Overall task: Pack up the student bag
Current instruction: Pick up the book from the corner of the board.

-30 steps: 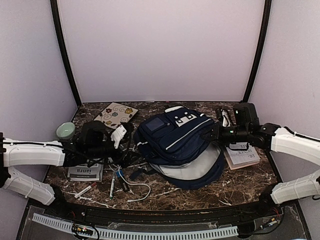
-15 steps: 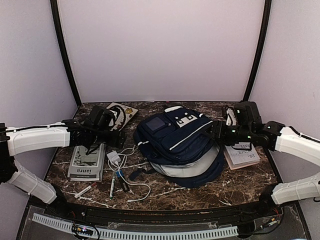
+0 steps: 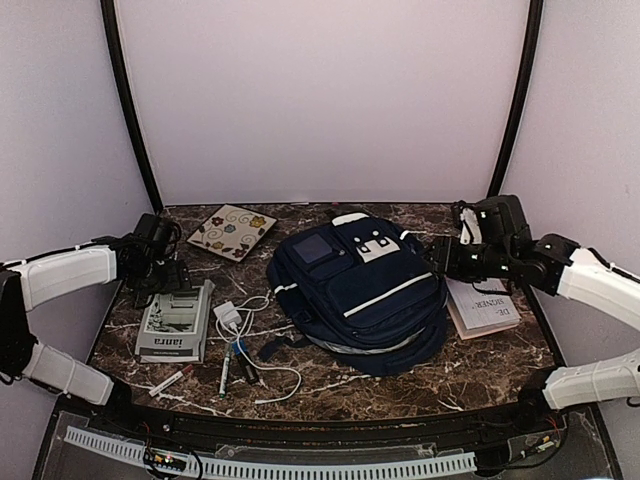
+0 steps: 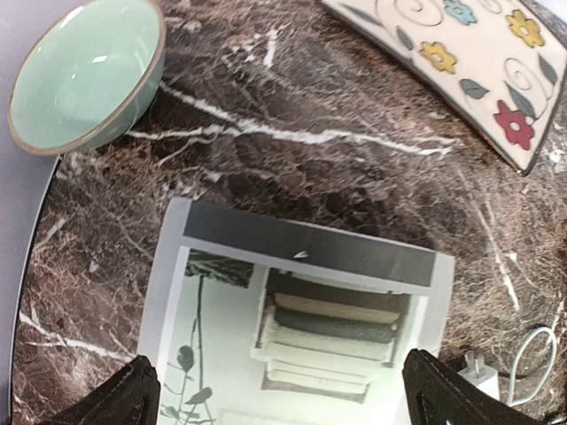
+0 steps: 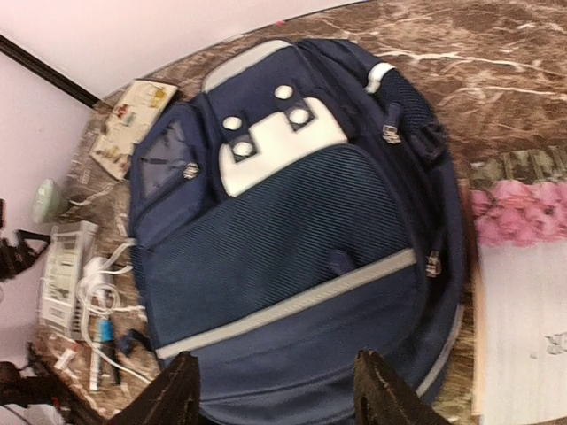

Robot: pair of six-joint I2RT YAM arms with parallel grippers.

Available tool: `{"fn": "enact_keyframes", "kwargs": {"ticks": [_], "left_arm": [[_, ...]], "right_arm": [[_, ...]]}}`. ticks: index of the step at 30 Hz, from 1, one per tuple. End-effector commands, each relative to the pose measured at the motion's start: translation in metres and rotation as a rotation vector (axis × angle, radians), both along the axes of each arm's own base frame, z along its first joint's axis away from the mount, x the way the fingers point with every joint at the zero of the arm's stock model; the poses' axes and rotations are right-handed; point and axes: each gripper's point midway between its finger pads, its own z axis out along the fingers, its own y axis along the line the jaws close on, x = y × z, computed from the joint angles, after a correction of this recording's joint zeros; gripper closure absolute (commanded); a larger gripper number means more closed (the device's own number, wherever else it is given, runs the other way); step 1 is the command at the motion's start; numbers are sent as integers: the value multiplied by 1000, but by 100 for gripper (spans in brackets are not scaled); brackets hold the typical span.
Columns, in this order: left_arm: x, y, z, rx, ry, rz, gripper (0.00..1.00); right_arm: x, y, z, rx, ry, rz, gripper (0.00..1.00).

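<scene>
Student bag (image 3: 355,290) lies flat mid-table, a bit R of centre, front pockets up, white patch toward the far side. Its R edge sits just beside the book (image 3: 485,308); can't tell if they touch. The bag's L edge is near the charger (image 3: 228,318) and its white cable.

Table (image 3: 470,365) is boxed in by walls L, R and far, w/ a black post at each far corner. The most bare marble is the near-R strip in front of the bag and book. There is also a narrow bare band along the far edge, btwn the floral plate (image 3: 232,230) and the bag. The L half is crowded.

L claw (image 4: 283,398) hangs over the magazine (image 3: 175,325), fingers spread wide, gripping nothing. R claw (image 5: 279,394) is above the bag's R side, fingers apart, released, nothing btwn them.

Count:
- 1 bag
- 1 book
- 1 magazine
- 1 floral plate
- 1 green bowl (image 4: 84,75), at the far-L edge
- 1 charger w/ cable
- pens (image 3: 225,375) near-L, at least 2; too small to count exactly
</scene>
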Motion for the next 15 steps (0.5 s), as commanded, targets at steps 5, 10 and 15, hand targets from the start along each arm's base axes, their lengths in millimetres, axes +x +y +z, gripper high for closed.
{"fn": "enact_keyframes", "kwargs": {"ticks": [5,10,15], "left_arm": [[-26,45,-12,-116,7,193,1],[-36,50,-44,-216,64,213,1],[-40,39,-56,-301,71,198,5]], "right_arm": [[5,149,58,282,-79,382,44],[-14,244,43,323,-30,533,42],[-43,319,5,290,40,623,41]]}}
